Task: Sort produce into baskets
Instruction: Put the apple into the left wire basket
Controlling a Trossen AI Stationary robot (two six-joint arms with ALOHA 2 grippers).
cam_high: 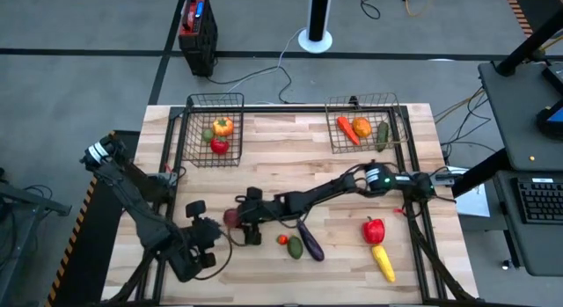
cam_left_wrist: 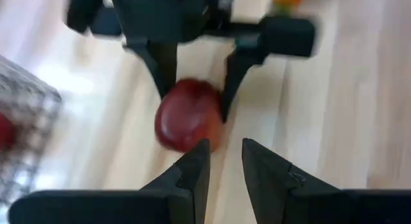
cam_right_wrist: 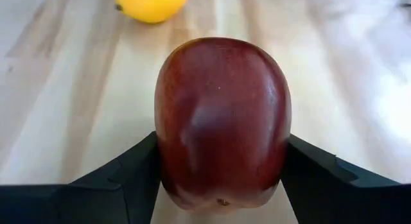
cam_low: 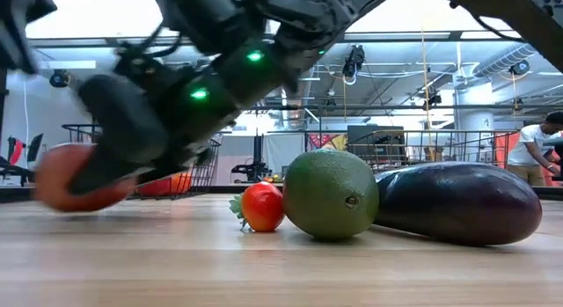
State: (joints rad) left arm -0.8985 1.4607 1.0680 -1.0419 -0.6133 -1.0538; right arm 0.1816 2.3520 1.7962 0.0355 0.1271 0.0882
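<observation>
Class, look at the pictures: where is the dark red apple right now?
In the high view the dark red apple is held just above the table's near-left part, between the right gripper's fingers, with the shut left gripper just beside it.

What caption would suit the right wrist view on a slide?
Right gripper closed around a dark red apple just above the wooden table, a lemon beyond.

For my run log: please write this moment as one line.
right tool: shut on red apple, just above table | left tool: shut, empty, near apple | left basket: pepper, apple | right basket: carrot, orange, cucumber
</observation>
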